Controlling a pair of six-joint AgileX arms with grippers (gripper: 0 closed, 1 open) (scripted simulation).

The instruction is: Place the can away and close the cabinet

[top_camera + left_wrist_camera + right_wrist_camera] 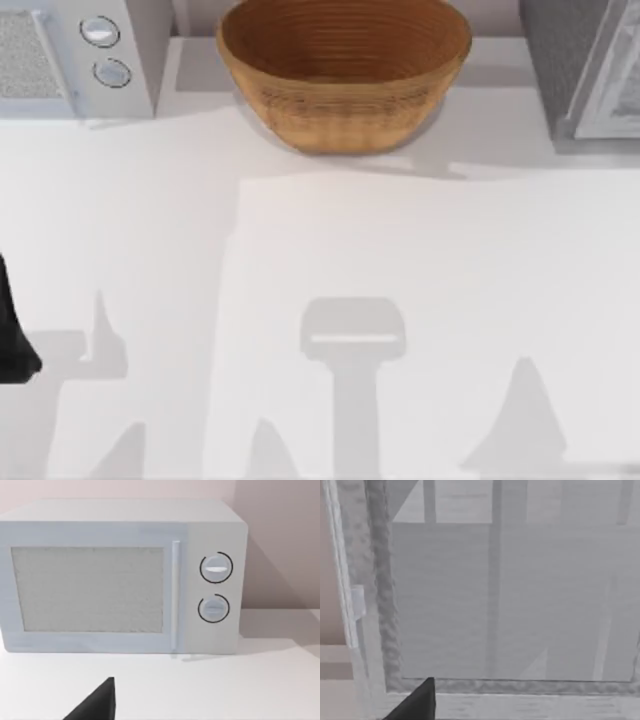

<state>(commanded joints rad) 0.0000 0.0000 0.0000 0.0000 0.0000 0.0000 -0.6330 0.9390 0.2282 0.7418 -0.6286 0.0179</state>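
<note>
Two arms idle | left arm (15, 335) at frame's left edge, grip cannot tell | woven brown bowl (343, 70) top centre | grey shut cabinet (590, 70) upper right, no can in view

The basket (345, 75) at the tabletop's far edge looks like woven, ribbed wicker, matt brown. The tabletop (320, 260) is smooth matt white. The microwave (120, 575) has a smooth pale casing with a grainy door panel. The cabinet (510, 605) shows rough-textured grey framing.
</note>
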